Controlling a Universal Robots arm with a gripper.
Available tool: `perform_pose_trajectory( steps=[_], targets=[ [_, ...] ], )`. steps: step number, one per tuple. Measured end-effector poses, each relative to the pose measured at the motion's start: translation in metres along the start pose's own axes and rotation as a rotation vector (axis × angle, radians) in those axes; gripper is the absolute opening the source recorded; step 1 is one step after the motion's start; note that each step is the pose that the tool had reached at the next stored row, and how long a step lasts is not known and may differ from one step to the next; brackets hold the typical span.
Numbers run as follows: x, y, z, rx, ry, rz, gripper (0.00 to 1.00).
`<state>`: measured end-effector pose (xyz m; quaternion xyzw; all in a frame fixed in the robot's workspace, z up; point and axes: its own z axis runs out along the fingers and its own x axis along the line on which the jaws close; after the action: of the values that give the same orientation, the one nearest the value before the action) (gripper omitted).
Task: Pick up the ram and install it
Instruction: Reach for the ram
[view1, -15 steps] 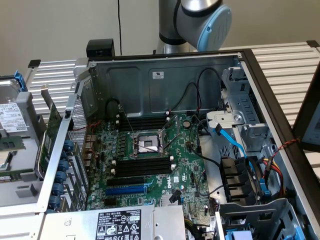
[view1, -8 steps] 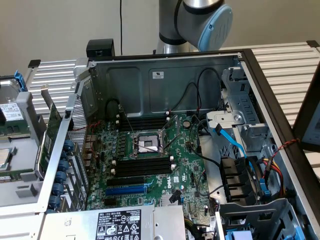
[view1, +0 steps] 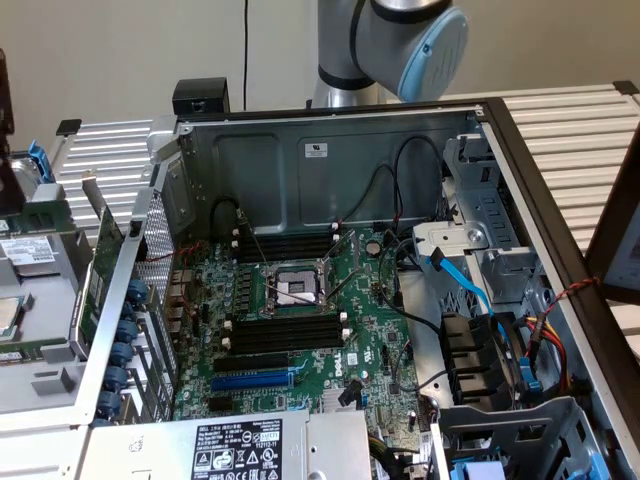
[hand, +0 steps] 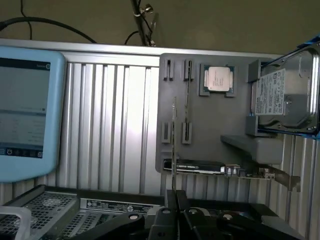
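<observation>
In the wrist view my gripper (hand: 173, 197) is shut on the ram (hand: 173, 145). The ram shows edge-on as a long thin strip rising from between the dark fingers (hand: 165, 220). Behind it lies a grey parts tray (hand: 220, 125) with narrow upright holders. In the exterior view the open computer case holds the green motherboard (view1: 370, 300). Black empty memory slots (view1: 285, 335) lie on both sides of the processor socket (view1: 295, 288). The arm's joint (view1: 400, 40) stands behind the case's back wall.
On the tray sit a processor (hand: 218, 79), a hard drive (hand: 285, 97) and a larger expansion card (hand: 200, 166). A light-blue tablet (hand: 25, 110) rests on the ribbed table. Inside the case are cables (view1: 470, 290), a drive cage (view1: 490, 240) and a power supply (view1: 240, 450).
</observation>
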<state>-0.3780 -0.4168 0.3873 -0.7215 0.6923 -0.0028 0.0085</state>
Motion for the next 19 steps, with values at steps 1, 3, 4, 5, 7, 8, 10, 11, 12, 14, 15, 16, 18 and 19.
perform_pose_trajectory(
  steps=[1, 3, 4, 5, 7, 8, 10, 11, 12, 14, 15, 16, 18, 19],
  targets=[
    [0.0, -0.0045, -0.0023, 0.0001, -0.002, 0.0, 0.12],
    [0.001, -0.0135, -0.0063, -0.0001, -0.0062, 0.0, 0.12],
    [0.001, -0.018, -0.0082, 0.0, -0.0085, 0.0, 0.12],
    [0.001, -0.0224, -0.01, 0.0001, -0.0106, 0.0, 0.12],
    [0.001, -0.0316, -0.0139, 0.0002, -0.0146, 0.0, 0.12],
    [0.001, -0.0362, -0.016, 0.0002, -0.0164, 0.0, 0.12],
    [0.002, -0.0453, -0.0199, 0.0003, -0.0203, 0.0, 0.12],
    [0.002, -0.05, -0.0217, 0.0003, -0.0223, -0.001, 0.12],
    [0.002, -0.0544, -0.0228, 0.0003, -0.024, -0.001, 0.12],
    [0.002, -0.0634, -0.0238, 0.0002, -0.0273, -0.001, 0.12],
    [0.003, -0.0679, -0.0239, 0.0003, -0.0291, -0.002, 0.12],
    [0.003, -0.0725, -0.0238, 0.0004, -0.0308, -0.002, 0.12],
    [0.003, -0.0838, -0.0237, 0.0004, -0.0337, -0.003, 0.12],
    [0.003, -0.0883, -0.0236, 0.0005, -0.0346, -0.004, 0.12]
  ],
)
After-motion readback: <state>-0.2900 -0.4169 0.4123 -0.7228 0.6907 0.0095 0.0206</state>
